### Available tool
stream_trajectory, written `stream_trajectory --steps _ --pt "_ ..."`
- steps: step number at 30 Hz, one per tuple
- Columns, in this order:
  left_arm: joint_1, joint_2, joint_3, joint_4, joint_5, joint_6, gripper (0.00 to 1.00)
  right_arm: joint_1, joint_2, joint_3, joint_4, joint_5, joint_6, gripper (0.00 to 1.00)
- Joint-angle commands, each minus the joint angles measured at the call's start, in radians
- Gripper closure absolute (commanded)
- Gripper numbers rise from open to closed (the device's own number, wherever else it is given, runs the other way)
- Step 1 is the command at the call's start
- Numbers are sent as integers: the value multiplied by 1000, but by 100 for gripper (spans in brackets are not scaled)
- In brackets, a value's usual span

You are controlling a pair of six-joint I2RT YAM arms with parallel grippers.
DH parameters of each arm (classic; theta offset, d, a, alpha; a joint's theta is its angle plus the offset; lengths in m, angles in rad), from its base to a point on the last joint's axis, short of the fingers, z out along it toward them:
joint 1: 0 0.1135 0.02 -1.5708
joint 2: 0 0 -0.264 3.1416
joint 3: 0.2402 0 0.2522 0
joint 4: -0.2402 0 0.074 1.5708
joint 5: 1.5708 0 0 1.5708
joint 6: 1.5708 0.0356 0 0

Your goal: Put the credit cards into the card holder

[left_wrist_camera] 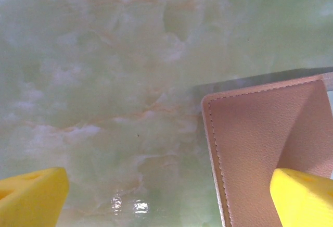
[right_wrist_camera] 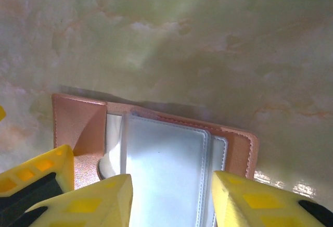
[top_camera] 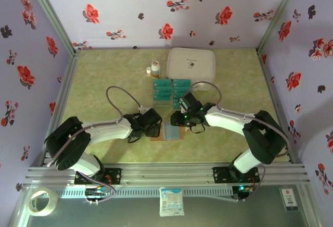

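Left hand point(left_wrist_camera: 166, 185): wide open, holds nothing, bottom of frame.
Right hand point(right_wrist_camera: 171, 185): half open over the small reddish-brown leather wallet point(right_wrist_camera: 237, 143), bottom middle; cannot tell if gripping.

Left arm point(top_camera: 104, 129), right arm point(top_camera: 229, 118): white links, black joints, grey cables; yellow fingers point(right_wrist_camera: 250, 201).

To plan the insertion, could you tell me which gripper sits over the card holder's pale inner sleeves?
The right gripper: its fingers flank the card holder's pale sleeves, whereas the wide-open left gripper sits at its brown flap.
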Motion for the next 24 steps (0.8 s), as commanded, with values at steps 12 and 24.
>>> stream_trajectory --steps 12,24 --pt "-18 27 -23 38 -36 15 0 14 26 39 21 -2 17 60" --pt "-18 19 -40 50 -41 20 0 13 75 53 23 8 3 61"
